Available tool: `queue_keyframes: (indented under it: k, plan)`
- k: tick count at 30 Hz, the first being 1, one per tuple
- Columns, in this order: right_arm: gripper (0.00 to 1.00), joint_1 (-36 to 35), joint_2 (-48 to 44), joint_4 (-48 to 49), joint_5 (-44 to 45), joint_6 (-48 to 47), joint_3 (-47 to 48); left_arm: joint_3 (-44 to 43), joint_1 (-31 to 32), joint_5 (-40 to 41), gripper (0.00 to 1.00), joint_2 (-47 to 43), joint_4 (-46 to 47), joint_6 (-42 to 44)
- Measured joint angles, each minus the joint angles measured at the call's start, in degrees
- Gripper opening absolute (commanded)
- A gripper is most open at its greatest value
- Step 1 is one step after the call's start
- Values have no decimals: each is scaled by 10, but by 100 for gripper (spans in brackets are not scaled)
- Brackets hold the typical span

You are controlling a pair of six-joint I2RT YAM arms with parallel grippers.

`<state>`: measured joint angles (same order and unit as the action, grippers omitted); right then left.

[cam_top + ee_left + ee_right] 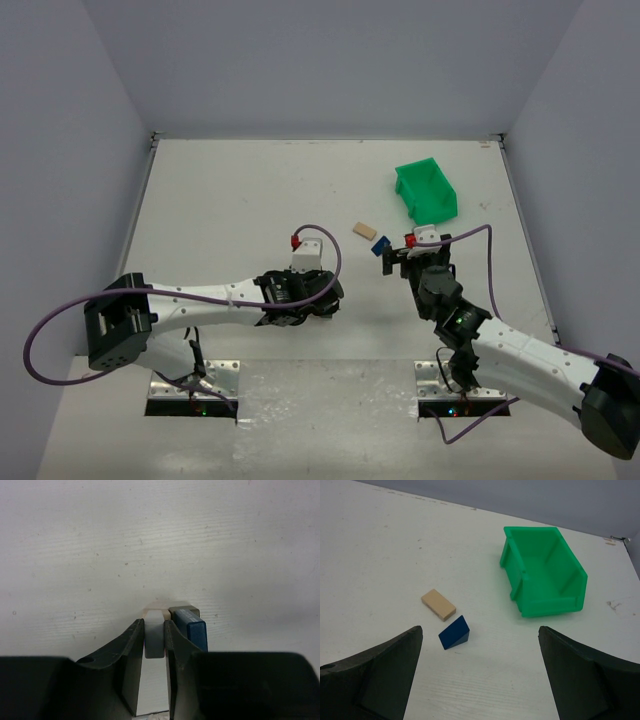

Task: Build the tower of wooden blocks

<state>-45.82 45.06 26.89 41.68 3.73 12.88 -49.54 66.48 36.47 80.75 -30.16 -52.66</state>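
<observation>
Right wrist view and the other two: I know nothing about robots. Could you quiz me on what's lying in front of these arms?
1. True or false: the green bin has a block inside it.
2. Where is the blue wedge?
A. In the bin
B. On the table, beside the tan block
C. Stacked on top of the tan block
3. The left gripper clamps a small block. What colour is it?

Key
1. False: the bin is empty.
2. B
3. Grey
</observation>
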Motion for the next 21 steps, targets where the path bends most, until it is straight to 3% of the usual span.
queue_keyframes:
  k: [21]
  plan:
    - [99, 6, 6, 0, 1, 1, 0, -5, 9, 1, 26, 0, -24, -4]
